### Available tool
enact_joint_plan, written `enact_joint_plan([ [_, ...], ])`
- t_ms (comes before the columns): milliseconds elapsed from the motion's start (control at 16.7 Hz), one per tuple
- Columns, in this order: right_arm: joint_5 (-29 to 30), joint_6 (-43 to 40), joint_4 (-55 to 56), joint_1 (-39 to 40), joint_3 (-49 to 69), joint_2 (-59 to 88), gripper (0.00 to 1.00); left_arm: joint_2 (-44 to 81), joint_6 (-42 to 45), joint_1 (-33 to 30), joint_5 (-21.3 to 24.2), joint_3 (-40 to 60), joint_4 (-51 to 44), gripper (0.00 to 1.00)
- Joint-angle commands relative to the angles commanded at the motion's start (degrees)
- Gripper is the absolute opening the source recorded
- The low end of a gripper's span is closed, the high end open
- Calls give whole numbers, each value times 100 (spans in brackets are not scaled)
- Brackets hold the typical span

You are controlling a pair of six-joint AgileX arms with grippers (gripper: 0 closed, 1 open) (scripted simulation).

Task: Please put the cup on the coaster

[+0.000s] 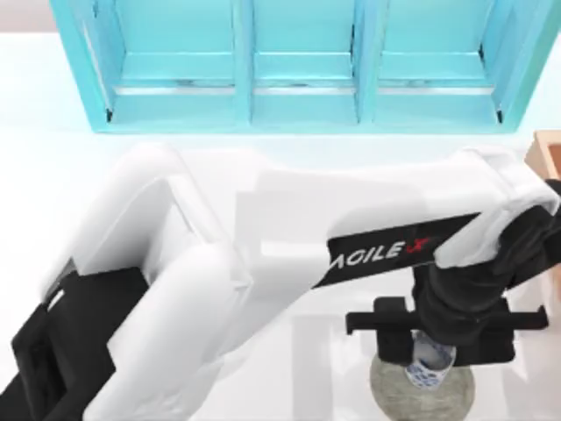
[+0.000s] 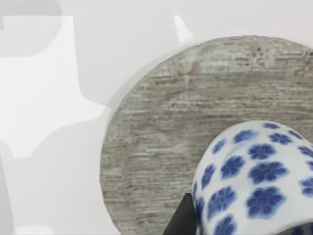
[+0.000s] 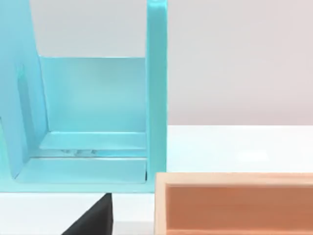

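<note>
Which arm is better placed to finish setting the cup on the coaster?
Left. Its pincer holds the cup directly over the coaster; the right wrist view faces the blue shelf instead.

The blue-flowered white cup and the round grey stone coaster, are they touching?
Cannot tell. In the left wrist view the cup overlaps the coaster, but its base is out of sight, so no contact or gap shows.
</note>
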Motion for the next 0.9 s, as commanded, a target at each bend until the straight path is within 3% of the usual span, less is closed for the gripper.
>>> enact_joint_plan([
  [540,0,0,0,0,0,0,100,0,0,0,0,0,0,98],
  [900,0,0,0,0,0,0,100,0,0,0,0,0,0,100],
])
